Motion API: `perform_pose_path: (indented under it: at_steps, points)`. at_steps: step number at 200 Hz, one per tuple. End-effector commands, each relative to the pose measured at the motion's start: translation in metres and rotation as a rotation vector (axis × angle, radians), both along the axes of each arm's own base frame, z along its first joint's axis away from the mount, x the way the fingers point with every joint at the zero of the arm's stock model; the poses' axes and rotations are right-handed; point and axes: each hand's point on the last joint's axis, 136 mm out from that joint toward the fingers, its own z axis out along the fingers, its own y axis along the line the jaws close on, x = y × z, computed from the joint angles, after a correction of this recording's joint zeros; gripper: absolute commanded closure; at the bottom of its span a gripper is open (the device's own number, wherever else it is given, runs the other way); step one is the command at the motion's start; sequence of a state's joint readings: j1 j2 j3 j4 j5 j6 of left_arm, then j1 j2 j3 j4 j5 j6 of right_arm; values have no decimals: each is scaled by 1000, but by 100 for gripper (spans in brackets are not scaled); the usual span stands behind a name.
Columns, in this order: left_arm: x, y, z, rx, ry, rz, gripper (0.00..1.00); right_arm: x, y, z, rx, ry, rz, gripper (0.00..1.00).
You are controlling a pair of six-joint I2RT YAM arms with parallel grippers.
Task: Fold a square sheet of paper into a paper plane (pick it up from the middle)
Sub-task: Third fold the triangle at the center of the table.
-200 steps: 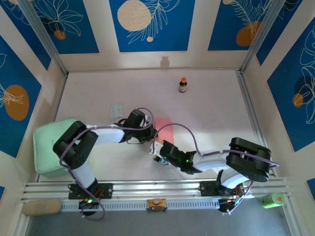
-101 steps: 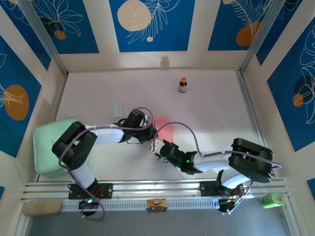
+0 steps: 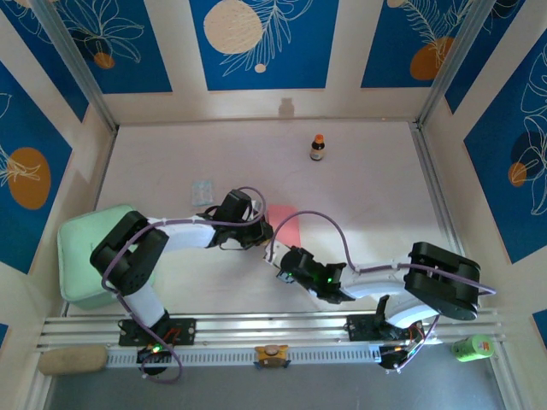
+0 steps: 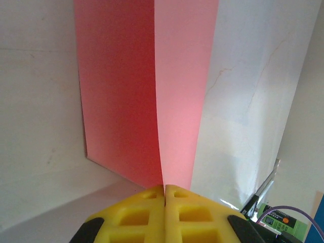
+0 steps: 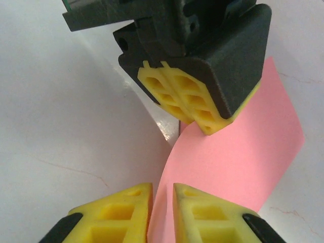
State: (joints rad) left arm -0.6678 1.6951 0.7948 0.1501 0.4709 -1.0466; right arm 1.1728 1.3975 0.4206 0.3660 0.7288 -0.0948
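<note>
Overhead, I see the square sheet of paper (image 3: pixel 287 224) near the middle of the table (image 3: pixel 367 196). The left gripper (image 3: pixel 261 231) is at its left side and the right gripper (image 3: pixel 277 260) at its near edge. On the left wrist camera, the left gripper is pressed together, pinching the sheet, which stands up from it in a fold. On the right wrist camera, the right jaws stand slightly apart with the sheet's curled edge between them.

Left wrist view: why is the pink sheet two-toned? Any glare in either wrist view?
Left wrist view: the square sheet of paper is pale, brightly lit right of its fold, shadowed deep red left of it; soft sheen on the table. Right wrist view: the sheet is sharp; a small glint on the table below the left end effector.
</note>
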Motion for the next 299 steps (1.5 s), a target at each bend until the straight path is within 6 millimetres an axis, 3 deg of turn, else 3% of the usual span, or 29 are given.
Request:
perform_pose_path:
  at_steps: [1,65,80,109,152,190,225,299]
  points:
    - [8,-1,16,-21,-28,8,100,0,-2,4,41,12,-14,83]
    - [9,-2,18,-25,-31,5,100,2,-5,5,70,62,-24,95]
    - [10,-2,17,-23,-31,8,93,0,-3,3,75,76,-17,96]
    - [10,4,21,-4,-59,22,69,-4,2,2,107,137,3,97]
    - [11,39,25,154,-113,88,46,-14,11,12,279,371,29,97]
    - [14,64,39,216,-165,142,40,-17,14,27,475,693,35,97]
    - [16,63,47,193,-182,131,42,-16,15,28,535,832,26,97]
    - [23,44,56,120,-211,70,71,-20,22,18,548,925,37,98]
